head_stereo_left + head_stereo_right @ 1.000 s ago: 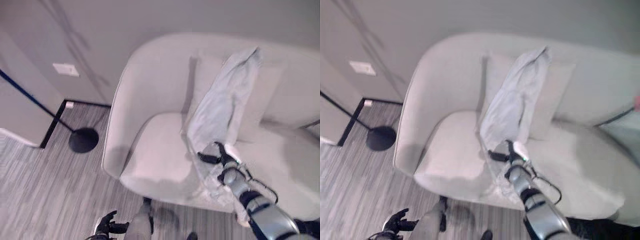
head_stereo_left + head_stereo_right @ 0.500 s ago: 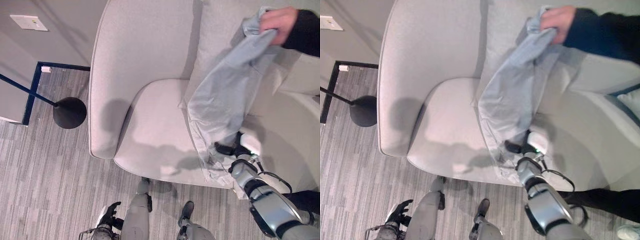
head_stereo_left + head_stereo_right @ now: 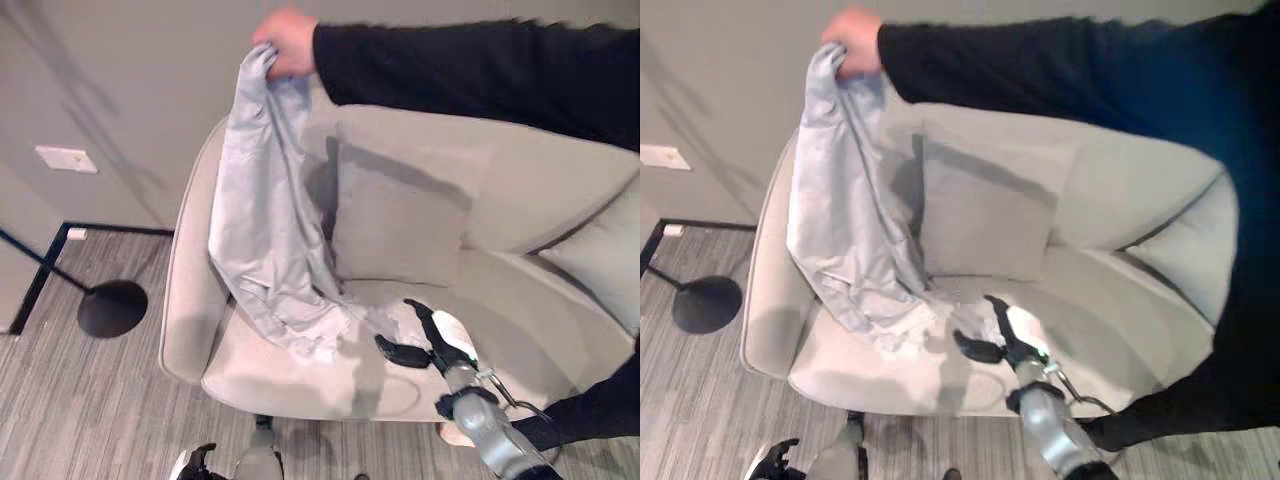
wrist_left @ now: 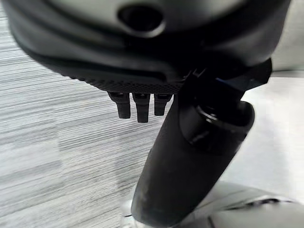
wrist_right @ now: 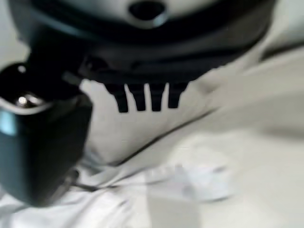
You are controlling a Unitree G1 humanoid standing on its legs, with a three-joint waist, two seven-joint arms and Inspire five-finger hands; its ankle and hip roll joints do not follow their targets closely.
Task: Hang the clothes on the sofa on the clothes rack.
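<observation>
Right hand [image 3: 432, 343] out over front of sofa seat, fingers straight and spread, thumb apart, holding nothing; garment's lower hem [image 3: 325, 335] bunched on cushion just beside fingertips. Left hand [image 3: 196, 462] low by floor at near edge, idle, fingers relaxed in own wrist view.

Pale grey garment [image 3: 262, 225] draped from seat up past left armrest of sofa [image 3: 185, 300], top end pinched and lifted by a person's hand [image 3: 288, 38] in dark sleeve. Square cushion [image 3: 395, 215] against backrest behind. Black round stand base [image 3: 112, 306] on floor to left; no clothes rack made out for certain.

Step judged: pickup, grasp not yet made. Next move likely calls for closing fingers on fabric near hem, then lifting clear.
</observation>
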